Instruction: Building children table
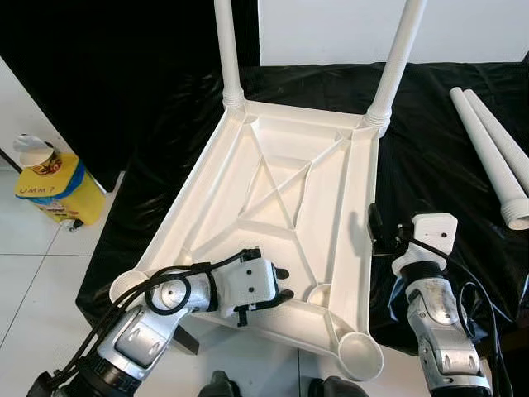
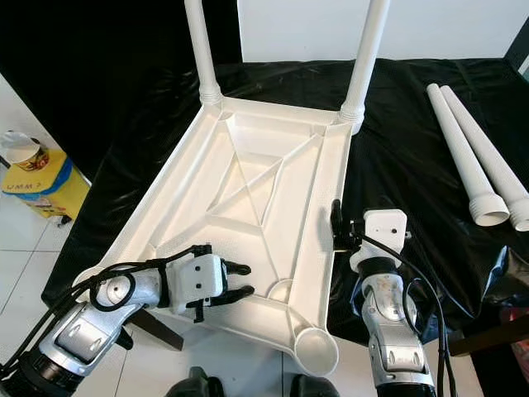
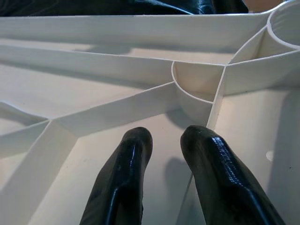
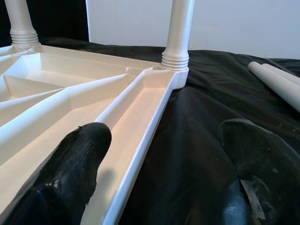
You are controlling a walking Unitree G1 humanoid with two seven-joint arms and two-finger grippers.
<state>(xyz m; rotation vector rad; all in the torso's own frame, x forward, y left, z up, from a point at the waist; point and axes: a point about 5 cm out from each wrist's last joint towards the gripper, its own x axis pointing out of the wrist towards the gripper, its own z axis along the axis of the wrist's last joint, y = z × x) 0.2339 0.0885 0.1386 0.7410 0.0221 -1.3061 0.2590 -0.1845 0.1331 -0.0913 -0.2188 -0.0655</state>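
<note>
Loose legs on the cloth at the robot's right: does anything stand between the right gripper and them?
Nothing visible does. The right gripper sits at the tabletop's right edge, and bare black cloth lies between it and the two loose legs.

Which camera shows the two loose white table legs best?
The right eye view: both loose legs lie whole on the black sheet, open ends visible. The left eye view cuts them at the picture's edge. The right wrist view catches just their ends.
</note>
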